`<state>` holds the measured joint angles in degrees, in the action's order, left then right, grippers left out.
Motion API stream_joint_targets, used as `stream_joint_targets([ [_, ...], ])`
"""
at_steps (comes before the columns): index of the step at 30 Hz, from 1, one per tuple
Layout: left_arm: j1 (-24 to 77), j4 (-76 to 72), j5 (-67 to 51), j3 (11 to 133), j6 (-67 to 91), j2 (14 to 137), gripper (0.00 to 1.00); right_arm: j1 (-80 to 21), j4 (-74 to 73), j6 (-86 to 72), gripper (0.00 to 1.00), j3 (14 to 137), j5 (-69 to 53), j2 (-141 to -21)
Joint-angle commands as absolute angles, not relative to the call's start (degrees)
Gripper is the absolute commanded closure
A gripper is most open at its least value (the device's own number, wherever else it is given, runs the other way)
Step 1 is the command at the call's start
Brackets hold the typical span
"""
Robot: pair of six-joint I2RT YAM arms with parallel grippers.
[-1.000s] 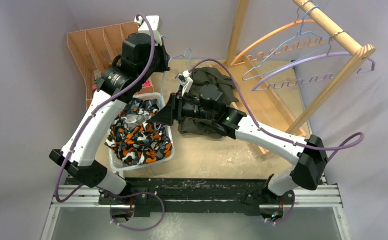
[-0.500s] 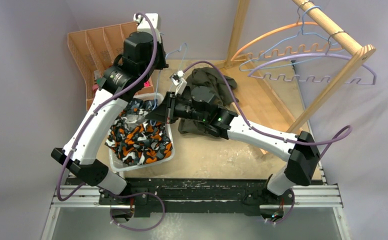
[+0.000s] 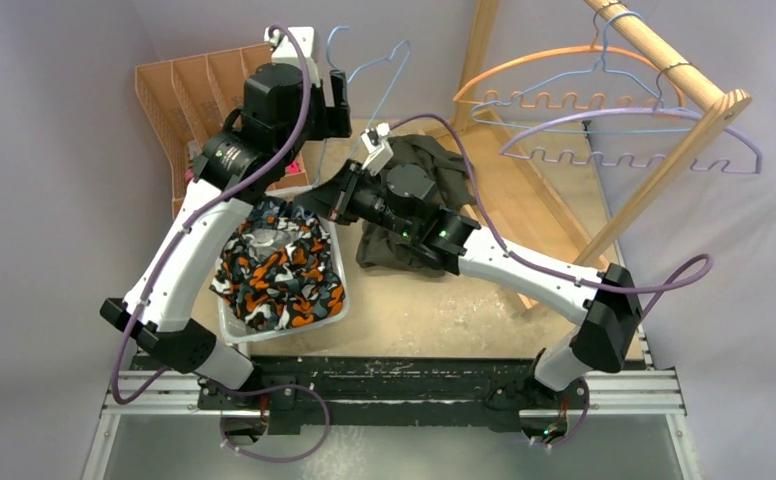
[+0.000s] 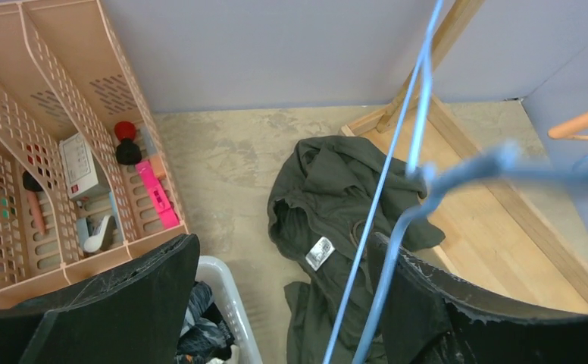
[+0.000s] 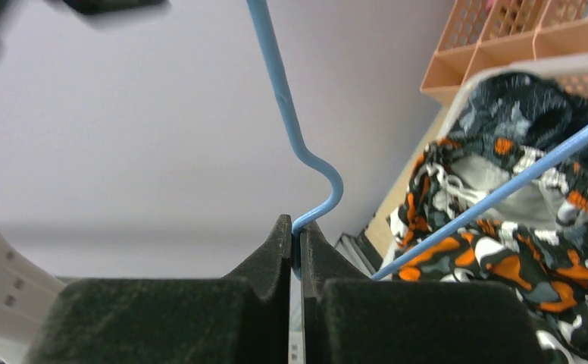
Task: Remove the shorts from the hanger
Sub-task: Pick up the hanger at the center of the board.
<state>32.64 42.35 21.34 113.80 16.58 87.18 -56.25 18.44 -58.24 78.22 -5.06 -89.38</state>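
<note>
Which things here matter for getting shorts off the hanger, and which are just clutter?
Job: light-blue wire hanger; olive-green fabric shorts; orange-black-white camouflage shorts; white plastic bin holding them.
Lying about: tan slotted desk organiser; wooden rack with spare hangers.

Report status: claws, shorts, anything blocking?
Right claw shut on blue hanger wire. Left claw open, hanger wire running between its fingers. Olive shorts off the hanger, heaped on table. No obstruction seen.
</note>
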Motion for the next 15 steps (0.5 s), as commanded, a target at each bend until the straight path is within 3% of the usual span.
stream_joint_targets([
  [1,32.4,41.5,23.6,112.8,17.7,79.8,0.18,-56.3,19.2,-58.4,1.00,85.4,4.1,-89.1],
  [6,32.4,39.4,20.8,107.1,19.0,72.5,0.13,-55.6,18.0,-58.1,1.00,88.4,9.2,-90.7],
  [15,32.4,39.1,21.0,100.3,21.4,66.7,0.16,-53.3,16.7,-54.7,1.00,91.9,6.2,-92.7],
])
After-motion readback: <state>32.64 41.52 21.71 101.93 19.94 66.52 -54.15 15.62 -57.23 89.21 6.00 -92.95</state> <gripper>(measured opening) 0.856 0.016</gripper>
